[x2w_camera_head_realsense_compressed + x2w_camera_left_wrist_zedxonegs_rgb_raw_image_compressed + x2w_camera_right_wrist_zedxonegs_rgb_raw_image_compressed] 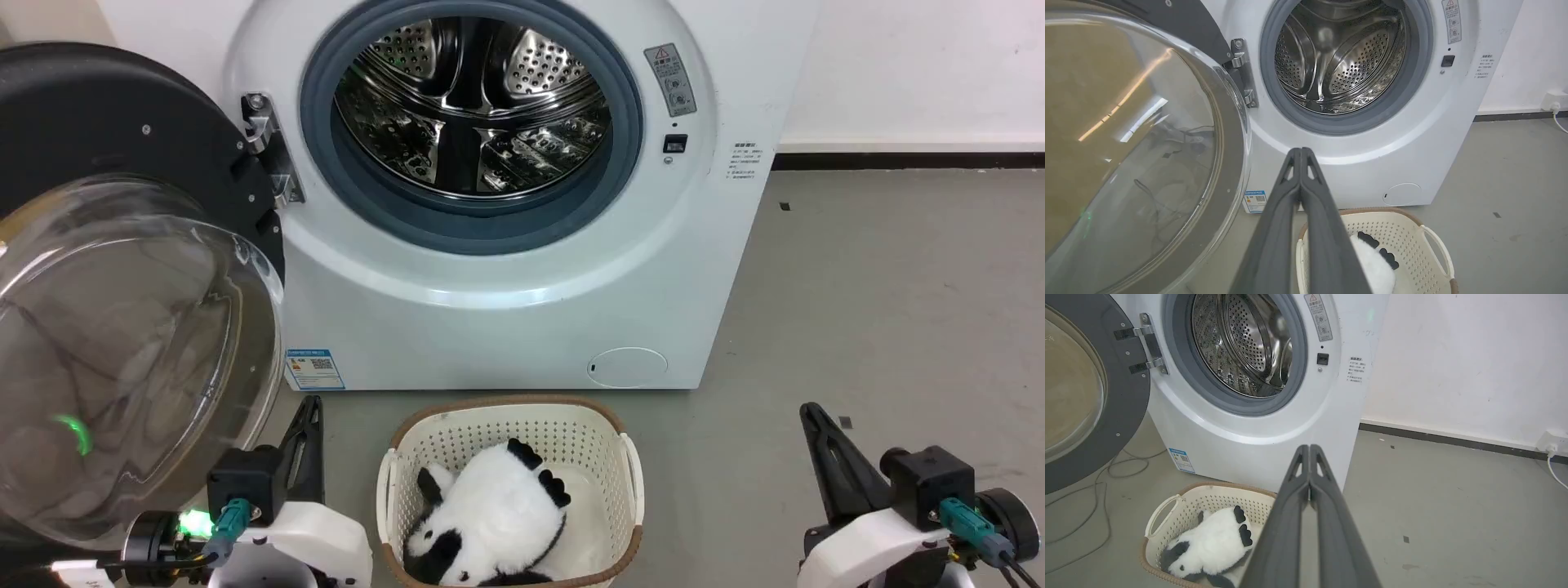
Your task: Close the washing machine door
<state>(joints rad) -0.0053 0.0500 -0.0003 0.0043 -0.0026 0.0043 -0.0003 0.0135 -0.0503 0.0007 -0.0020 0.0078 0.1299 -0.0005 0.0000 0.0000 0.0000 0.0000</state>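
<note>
Since the door (pixel 139 343) hangs wide open at frame left, the left gripper (pixel 1300 152) sits beside it, fingers pressed together probably for pushing, like those of the right gripper (pixel 1309 448).

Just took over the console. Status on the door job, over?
Left gripper, right gripper: shut, empty. Washing machine door wide open, untouched. Basket with panda toy on floor before the washing machine.

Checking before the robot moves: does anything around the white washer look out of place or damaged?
Only the large round black-rimmed glass door stands wide open, hinged to the white front-loading washing machine. The black-and-white plush panda lies in the cream perforated plastic basket; nothing looks spilled or damaged.
</note>
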